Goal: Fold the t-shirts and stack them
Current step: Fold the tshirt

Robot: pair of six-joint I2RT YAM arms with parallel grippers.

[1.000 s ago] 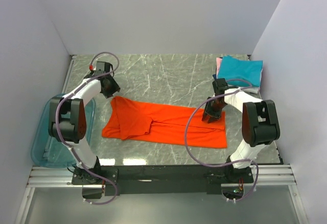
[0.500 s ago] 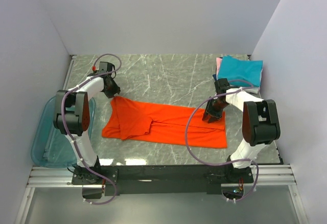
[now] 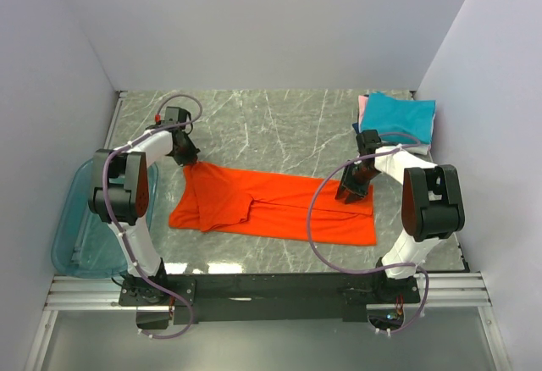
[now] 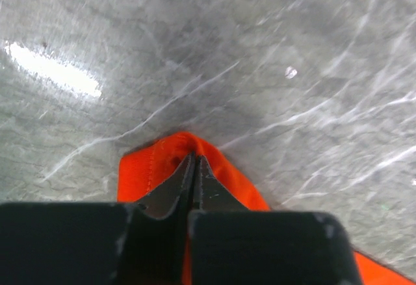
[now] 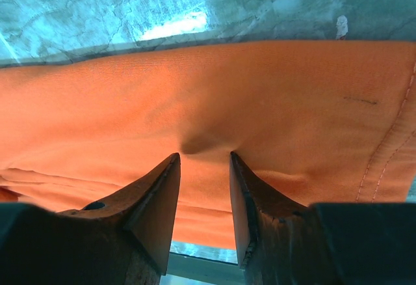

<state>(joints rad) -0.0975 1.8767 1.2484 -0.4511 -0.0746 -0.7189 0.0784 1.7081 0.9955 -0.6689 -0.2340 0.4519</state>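
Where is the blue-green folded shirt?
In the top view, the teal shirt lies folded in the table's far right corner, on a pink shirt, just beyond the right gripper that rests on the orange shirt.

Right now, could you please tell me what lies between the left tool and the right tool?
The orange t-shirt lies spread across that whole stretch, from the left tool to the right tool; the top external view shows it.
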